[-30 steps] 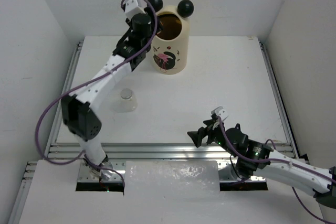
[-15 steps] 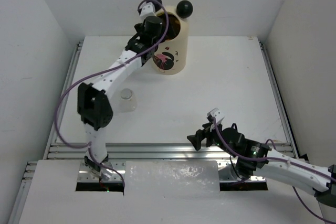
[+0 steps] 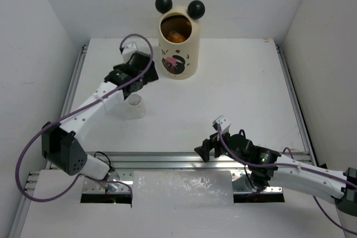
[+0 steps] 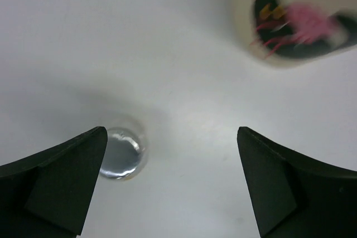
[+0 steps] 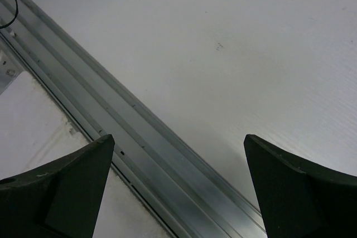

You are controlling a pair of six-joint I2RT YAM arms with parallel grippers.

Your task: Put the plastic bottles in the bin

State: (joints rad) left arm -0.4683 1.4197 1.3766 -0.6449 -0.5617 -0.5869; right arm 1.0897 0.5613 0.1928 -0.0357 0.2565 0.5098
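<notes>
A clear bottle (image 3: 134, 106) stands upright on the surface (image 3: 234, 82) just under the left hand (image 3: 144, 76), which is spread wide and empty, near the bin (image 3: 178, 54). The right hand (image 3: 204, 149), likewise spread and empty, is well apart.

The bin (image 3: 178, 45) is standing at the far middle of the table (image 3: 240, 87), and bottles (image 3: 176, 36) are lying inside it. One more bottle (image 3: 135, 104) is standing upright on the table, to the left of the bin and nearer the arms, well apart from it. The left gripper (image 3: 144, 79) is hanging between the two, just behind that bottle. The right gripper (image 3: 204, 150) is sitting over the rail (image 3: 167, 157) at the table's near edge, right of centre.
</notes>
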